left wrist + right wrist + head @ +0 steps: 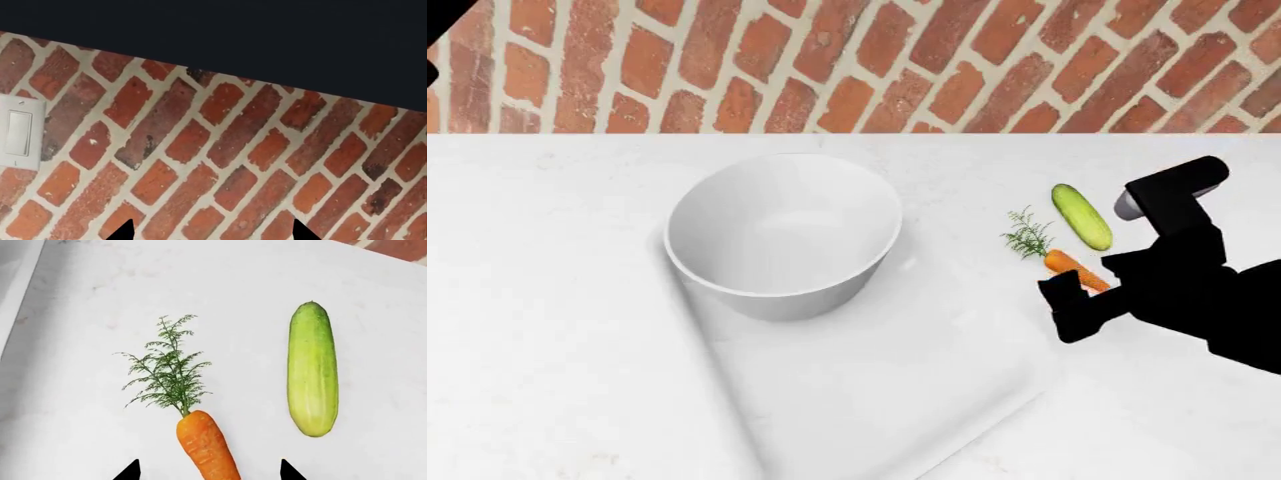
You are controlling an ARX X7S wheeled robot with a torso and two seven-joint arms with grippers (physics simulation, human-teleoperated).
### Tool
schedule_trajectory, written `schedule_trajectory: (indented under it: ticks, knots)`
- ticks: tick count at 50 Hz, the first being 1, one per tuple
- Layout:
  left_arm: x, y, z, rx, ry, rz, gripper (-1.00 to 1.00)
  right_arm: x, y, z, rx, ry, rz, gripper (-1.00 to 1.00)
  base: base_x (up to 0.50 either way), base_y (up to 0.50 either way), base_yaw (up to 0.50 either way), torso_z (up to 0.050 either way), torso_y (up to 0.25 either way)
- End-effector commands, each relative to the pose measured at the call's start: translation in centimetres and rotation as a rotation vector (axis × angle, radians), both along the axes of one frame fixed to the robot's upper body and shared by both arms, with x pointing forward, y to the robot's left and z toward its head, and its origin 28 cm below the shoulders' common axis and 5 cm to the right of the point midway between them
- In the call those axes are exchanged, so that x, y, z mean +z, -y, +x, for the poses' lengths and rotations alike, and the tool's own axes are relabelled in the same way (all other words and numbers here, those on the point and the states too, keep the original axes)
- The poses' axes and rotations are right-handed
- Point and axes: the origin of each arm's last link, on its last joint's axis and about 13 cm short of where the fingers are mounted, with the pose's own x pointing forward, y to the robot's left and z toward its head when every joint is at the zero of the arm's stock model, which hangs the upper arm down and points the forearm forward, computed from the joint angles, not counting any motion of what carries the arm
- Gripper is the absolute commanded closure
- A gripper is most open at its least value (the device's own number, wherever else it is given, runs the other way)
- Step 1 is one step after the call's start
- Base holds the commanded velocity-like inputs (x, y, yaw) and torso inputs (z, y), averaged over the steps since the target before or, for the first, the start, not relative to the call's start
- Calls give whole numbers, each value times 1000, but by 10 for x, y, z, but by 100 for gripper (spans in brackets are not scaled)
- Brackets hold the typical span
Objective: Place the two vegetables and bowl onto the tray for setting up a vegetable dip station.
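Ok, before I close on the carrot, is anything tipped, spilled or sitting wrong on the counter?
Nothing stands out. The bowl sits upright and empty at the far end of the tray. The carrot and cucumber lie intact, side by side and apart, on the counter beyond the tray's right edge. The right gripper straddles the carrot.

The right arm enters from the lower right of the head view, black and bent toward frame centre. Its right gripper is spread wide, fingertips apart. The left gripper likewise shows two separated fingertips at the frame's bottom edge.
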Motion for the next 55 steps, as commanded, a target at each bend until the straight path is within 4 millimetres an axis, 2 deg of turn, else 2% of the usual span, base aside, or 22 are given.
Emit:
schedule_trajectory:
  ticks: [1, 28, 29, 44, 50, 55]
  knots:
    - [0, 0, -1, -1, 1, 1, -100, -9, -3, 4, 5, -13, 1, -100, 0, 0, 0, 0, 0]
    - [1, 1, -3, -6, 3, 2, -100, -30, 0, -5, -25, -47, 10, -100, 0, 0, 0, 0, 0]
    - [1, 1, -3, -5, 3, 2, -100, -29, 0, -5, -36, -40, 27, 100, 0, 0, 0, 0, 0]
    - [2, 0, -3, -3, 5, 0, -100, -18, 0, -3, -16, -15, 8, 100, 0, 0, 0, 0, 0]
    - [2, 0, -4, -2, 6, -1, -100, -5, -6, -1, 17, 10, -7, 100, 0, 0, 0, 0, 0]
    - [2, -1, -4, 1, 7, -5, -100, 15, -10, 0, 54, 47, -34, 100, 0, 0, 0, 0, 0]
